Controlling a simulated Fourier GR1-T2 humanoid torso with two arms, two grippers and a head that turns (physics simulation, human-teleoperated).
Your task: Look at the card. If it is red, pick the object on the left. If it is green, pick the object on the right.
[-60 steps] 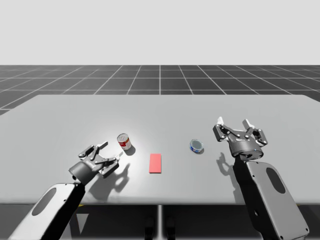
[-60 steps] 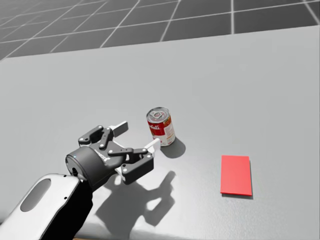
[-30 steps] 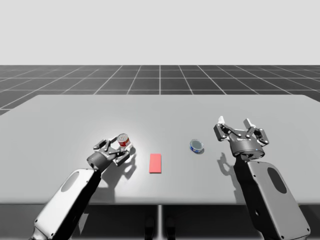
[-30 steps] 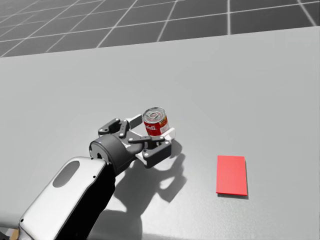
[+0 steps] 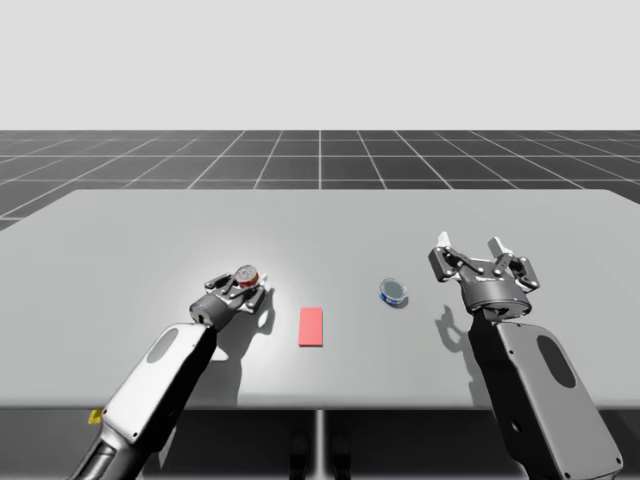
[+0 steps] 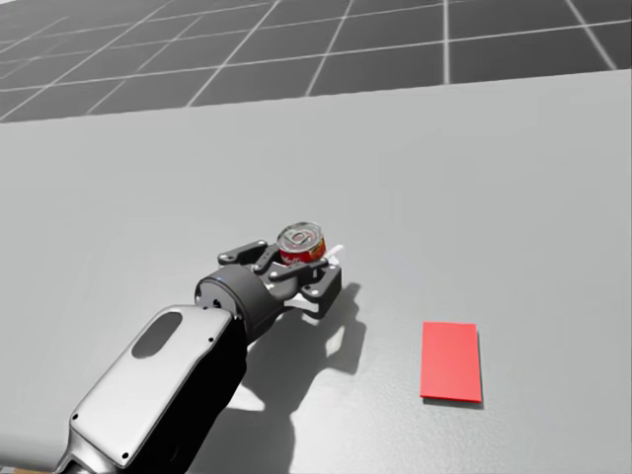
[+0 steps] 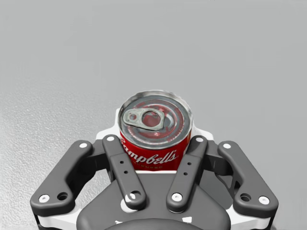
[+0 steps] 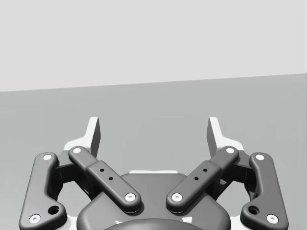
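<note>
1. Colour of the card [image 6: 451, 360] is red. It lies flat near the front edge of the bench [image 5: 320, 220], so the rule points to the object on the left.
2. That object is the red can [image 7: 154, 120]. It stands upright a little further in, to the left of the card and apart from it.
3. The left pincer [image 6: 294, 269] comes in low from the robot's side and is closed on the red can. In the left wrist view a white finger pad presses on each side of the can's body, below its lid. The choice and the grasp therefore seem to be done.
4. The lift seems to be what is left. The can's base is hidden behind the fingers, so it cannot be told whether it has left the bench; it looks very low.
5. The low blue can [image 5: 393, 291] sits at about the same depth, on the other side of the card and well apart from the red can. It is the object on the right and is not wanted here.
6. The right pincer [image 8: 153, 132] is held further right and a little beyond the blue can. Its fingers are spread wide with nothing between them.
7. The card and the blue can are both to the side of the grasp, so a straight lift should meet nothing.
</note>
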